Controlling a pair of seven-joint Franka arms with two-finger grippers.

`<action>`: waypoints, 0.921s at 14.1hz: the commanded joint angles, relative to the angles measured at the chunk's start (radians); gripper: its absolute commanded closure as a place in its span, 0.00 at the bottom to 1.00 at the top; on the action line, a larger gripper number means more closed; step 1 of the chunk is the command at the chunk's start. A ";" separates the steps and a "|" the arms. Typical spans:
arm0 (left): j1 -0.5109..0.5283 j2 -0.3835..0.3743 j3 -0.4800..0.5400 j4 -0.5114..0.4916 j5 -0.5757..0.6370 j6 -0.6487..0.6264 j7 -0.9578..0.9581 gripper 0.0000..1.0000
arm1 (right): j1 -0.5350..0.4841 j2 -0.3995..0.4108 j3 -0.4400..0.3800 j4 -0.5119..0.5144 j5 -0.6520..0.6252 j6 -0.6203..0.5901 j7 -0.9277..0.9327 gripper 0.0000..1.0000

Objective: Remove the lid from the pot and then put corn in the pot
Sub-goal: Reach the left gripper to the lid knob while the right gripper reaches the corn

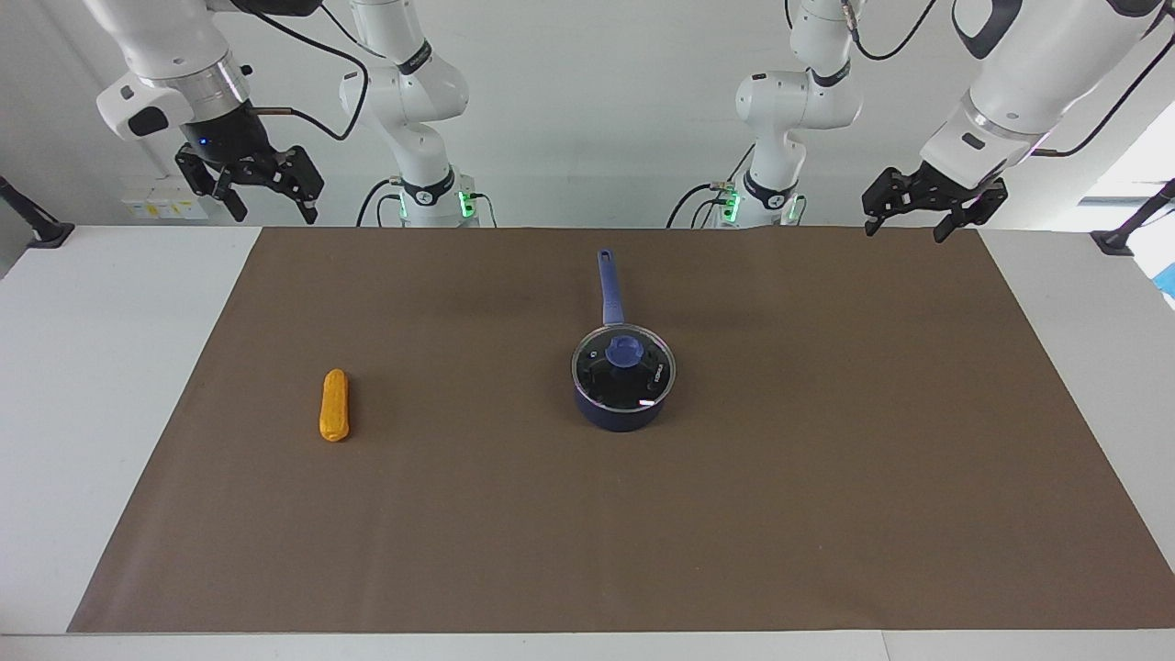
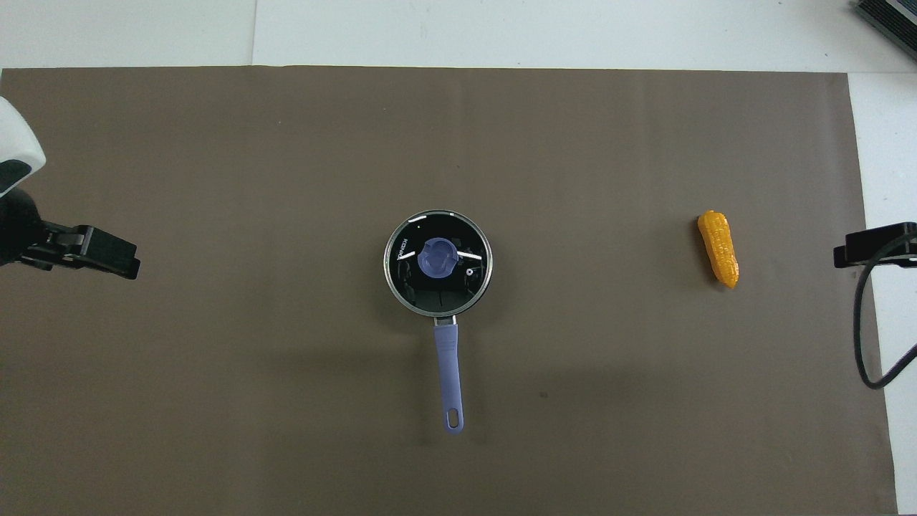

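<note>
A: Where are the pot (image 1: 622,402) and corn (image 1: 335,405)?

B: Pot mid-tabletop (image 1: 826,477), lid (image 1: 623,367) seemingly seated on it; corn toward the right arm's end.

A: Pincers?

B: Left pincer (image 1: 914,217) and right pincer (image 1: 268,194) both spread, empty, waiting raised.

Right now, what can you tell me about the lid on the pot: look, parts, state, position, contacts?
The round clear glass lid with a metal rim sits flat and closed on the small dark navy-blue saucepan, near the middle of the brown mat. A blue knob stands at its centre. Light glints on the glass, and the pot's black inside shows through. Only the pot touches it; neither end effector is near.
</note>
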 commanded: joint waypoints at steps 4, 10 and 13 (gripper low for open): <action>-0.121 -0.034 0.010 -0.130 0.005 0.137 -0.120 0.00 | -0.009 -0.017 0.004 -0.014 0.009 0.011 -0.006 0.00; -0.224 0.008 0.010 -0.150 0.005 0.219 -0.230 0.00 | -0.007 -0.013 0.006 -0.039 0.009 0.059 -0.007 0.00; -0.282 0.047 0.010 -0.150 0.005 0.268 -0.301 0.00 | -0.006 0.005 0.007 -0.143 0.017 0.200 -0.006 0.00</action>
